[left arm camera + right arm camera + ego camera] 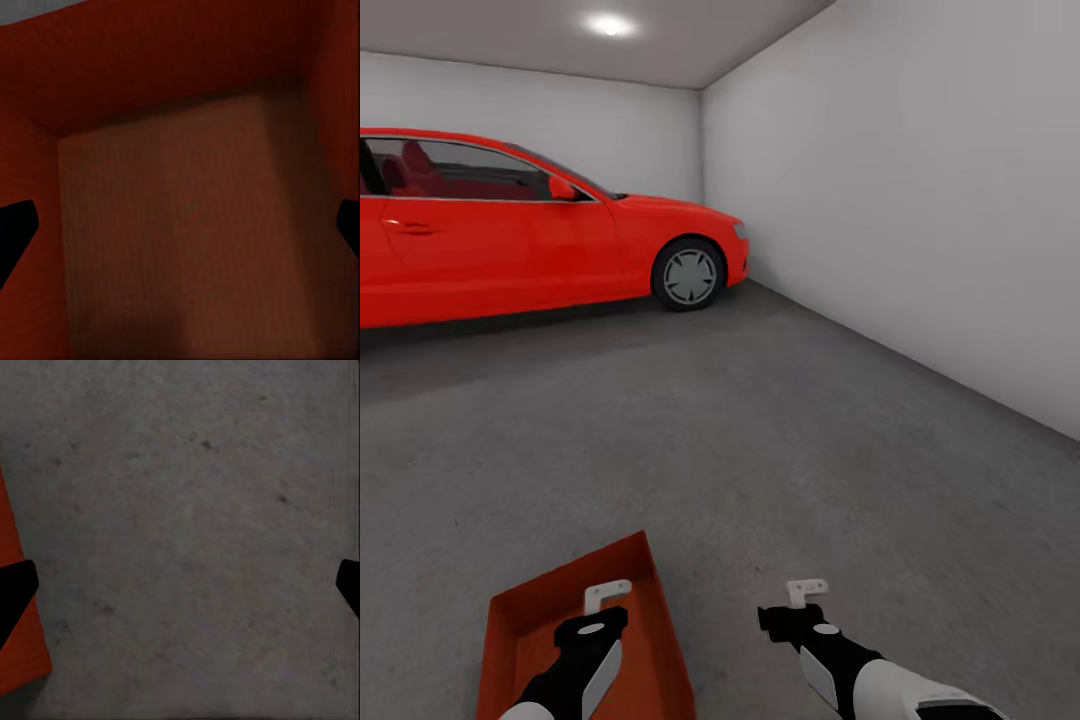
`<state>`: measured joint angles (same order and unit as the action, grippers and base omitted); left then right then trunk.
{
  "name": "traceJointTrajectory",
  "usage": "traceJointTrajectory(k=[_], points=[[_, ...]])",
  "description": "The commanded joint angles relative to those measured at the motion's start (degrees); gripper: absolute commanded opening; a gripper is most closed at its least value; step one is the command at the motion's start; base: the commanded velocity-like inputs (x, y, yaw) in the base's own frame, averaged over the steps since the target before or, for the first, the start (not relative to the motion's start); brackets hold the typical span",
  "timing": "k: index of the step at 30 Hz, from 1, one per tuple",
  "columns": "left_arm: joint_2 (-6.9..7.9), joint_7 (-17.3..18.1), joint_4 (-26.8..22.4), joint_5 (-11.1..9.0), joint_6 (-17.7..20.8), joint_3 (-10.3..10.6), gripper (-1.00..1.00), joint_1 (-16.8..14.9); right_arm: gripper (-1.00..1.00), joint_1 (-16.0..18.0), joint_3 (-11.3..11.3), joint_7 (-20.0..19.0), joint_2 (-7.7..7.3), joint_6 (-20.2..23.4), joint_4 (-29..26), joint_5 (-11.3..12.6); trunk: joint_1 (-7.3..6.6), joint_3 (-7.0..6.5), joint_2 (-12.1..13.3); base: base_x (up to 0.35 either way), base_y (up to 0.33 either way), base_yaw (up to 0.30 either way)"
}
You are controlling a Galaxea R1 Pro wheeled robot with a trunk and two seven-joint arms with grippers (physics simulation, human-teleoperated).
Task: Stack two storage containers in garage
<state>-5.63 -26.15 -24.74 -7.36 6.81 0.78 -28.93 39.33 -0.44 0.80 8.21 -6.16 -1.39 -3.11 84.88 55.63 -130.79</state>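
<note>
One orange-red storage container (650,640) sits low in the lower left of the head view, on the grey concrete floor (780,450), open side up. The left gripper (606,596) hangs directly over its hollow; in the left wrist view the ribbed bottom of the box (187,232) lies between two dark fingertips (15,232) at opposite edges of the frame, so the claw is spread wide and grips nothing. I'd judge the arm is placed there either having just let the box go or lining up on a wall to take hold; which, I cannot say.

The right gripper (807,592), lower centre of the head view, is parked beside the box over bare concrete. Its wrist view looks at speckled floor (202,532) with a sliver of the orange container (19,652) at the lower left, and its fingertips (15,592) too sit far apart at the frame's edges: open, empty.

I can see a single box here, so by my reckoning a second one is wanted to finish the stack.

Further out the concrete runs rough and dark, evenly lit. A red car (530,230) stands across the upper left, its front wheel (688,274) near the corner. Plain white walls (920,200) close the right side and the back, and a spotlight (608,24) glows in the grey ceiling at the top.
</note>
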Motion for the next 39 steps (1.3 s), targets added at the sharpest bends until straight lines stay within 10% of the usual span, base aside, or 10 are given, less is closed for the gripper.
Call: traceJointTrajectory(k=[1,39], points=[[0.01,-0.26,-0.14,-0.46,0.24,0.10,1.00,0.01,1.00,0.05,-0.08,0.08,0.03,-0.17,0.07,-0.32,-0.01,-0.01,-0.02,0.000,0.000,-0.258],[-0.26,-0.13,-0.13,-0.37,0.05,0.18,1.00,0.01,1.00,0.05,-0.26,0.26,0.05,-3.25,0.07,-0.23,-0.01,-3.01,-0.02,0.000,0.000,-0.155]])
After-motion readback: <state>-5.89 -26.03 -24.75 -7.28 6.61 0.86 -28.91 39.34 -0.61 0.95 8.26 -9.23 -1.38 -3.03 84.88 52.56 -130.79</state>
